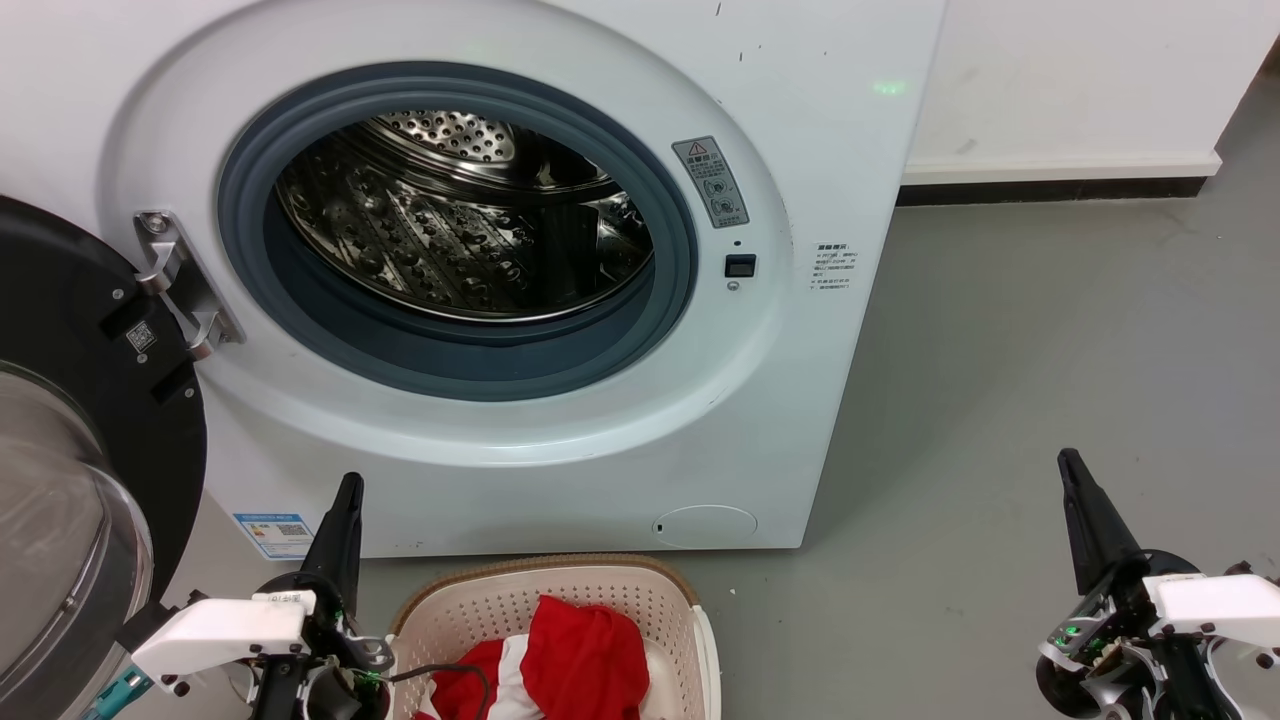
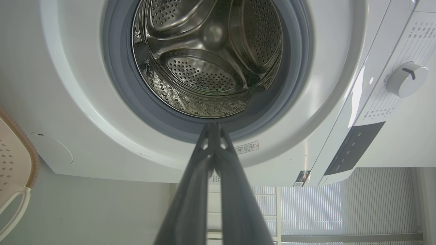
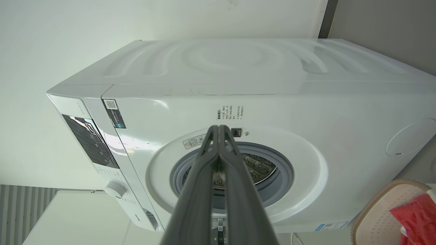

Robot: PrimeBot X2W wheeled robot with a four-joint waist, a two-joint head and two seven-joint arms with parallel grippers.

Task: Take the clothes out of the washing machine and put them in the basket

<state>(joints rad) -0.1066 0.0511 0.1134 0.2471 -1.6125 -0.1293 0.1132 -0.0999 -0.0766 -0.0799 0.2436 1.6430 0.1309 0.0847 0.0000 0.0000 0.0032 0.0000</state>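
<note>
The white washing machine [image 1: 560,470] stands ahead with its porthole open, and its steel drum [image 1: 460,220] shows bare metal. The red clothes [image 1: 575,660] with white trim lie in the cream basket [image 1: 560,590] on the floor below the porthole; both show again at the lower right of the right wrist view, clothes [image 3: 414,216] inside basket [image 3: 381,207]. My left gripper [image 1: 348,490] is shut, its tips together [image 2: 213,127], just left of the basket and holding nothing. Off to the right over the floor, my right gripper [image 1: 1068,462] is also shut and holds nothing [image 3: 219,129].
The black-framed glass door [image 1: 70,480] hangs open at the far left, close to my left arm. Grey floor [image 1: 1050,340] stretches to the right of the machine, up to a white wall with a dark skirting [image 1: 1050,190].
</note>
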